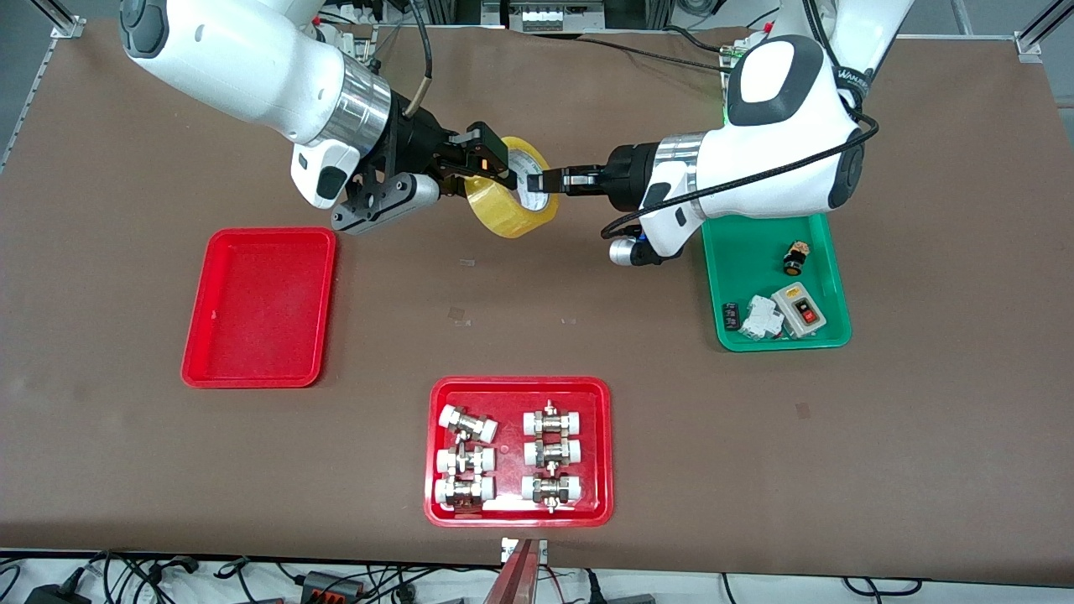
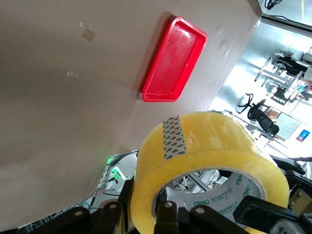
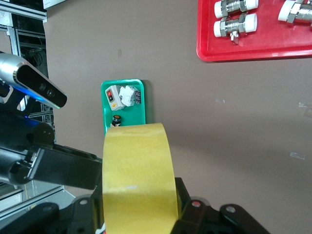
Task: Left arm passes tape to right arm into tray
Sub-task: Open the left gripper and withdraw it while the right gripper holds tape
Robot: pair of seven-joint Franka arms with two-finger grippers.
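now both clamped on the tape (image 1: 510, 200), up in the air over bare tabletop (image 1: 537, 285): left end effector (image 1: 544, 181) on the rim toward the green tray (image 1: 831, 277), right end effector (image 1: 491, 164) on the opposite rim. plain red tray (image 1: 260, 306) well apart, toward the right arm's end.

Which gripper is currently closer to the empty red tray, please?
The right gripper: shut on the tape in the air, just past the empty red tray toward mid-table. The left gripper grips the same roll, farther from the tray.
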